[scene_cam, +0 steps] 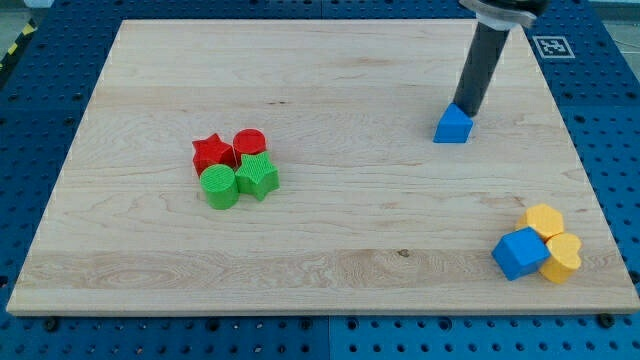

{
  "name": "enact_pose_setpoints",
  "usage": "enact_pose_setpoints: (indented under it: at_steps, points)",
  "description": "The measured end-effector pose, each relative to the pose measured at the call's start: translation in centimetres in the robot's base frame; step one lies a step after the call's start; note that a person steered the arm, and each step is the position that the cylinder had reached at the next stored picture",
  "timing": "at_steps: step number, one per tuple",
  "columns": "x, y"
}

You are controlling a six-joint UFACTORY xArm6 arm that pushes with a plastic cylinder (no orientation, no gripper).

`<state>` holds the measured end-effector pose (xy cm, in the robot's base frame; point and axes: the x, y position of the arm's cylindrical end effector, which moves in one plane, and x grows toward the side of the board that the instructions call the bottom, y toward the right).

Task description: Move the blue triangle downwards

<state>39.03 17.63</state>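
End effector, straight dark rod with no jaws, holding nothing: my tip (pixel 466 110) touching the top edge of the small blue triangle block (pixel 452 125) in the upper right of the pale wooden table (pixel 300 260); downward push seemingly barely begun, travel remaining.

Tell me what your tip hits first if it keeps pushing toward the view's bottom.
My tip sits just above the blue triangle, seemingly touching it, so it meets that first. Below the triangle the board looks free.
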Motion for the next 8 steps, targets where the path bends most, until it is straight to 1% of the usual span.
enact_pose_setpoints:
  at_steps: [1,2,3,4,5,7,8]
  points:
    - [1.1,-1.6]
    - [1.1,-1.8]
    - [-1.1,-3.1]
    - [-2.4,-5.9]
    - [-0.7,-6.5]
    - [-0.6,-6.5]
    - [0.6,-6.4]
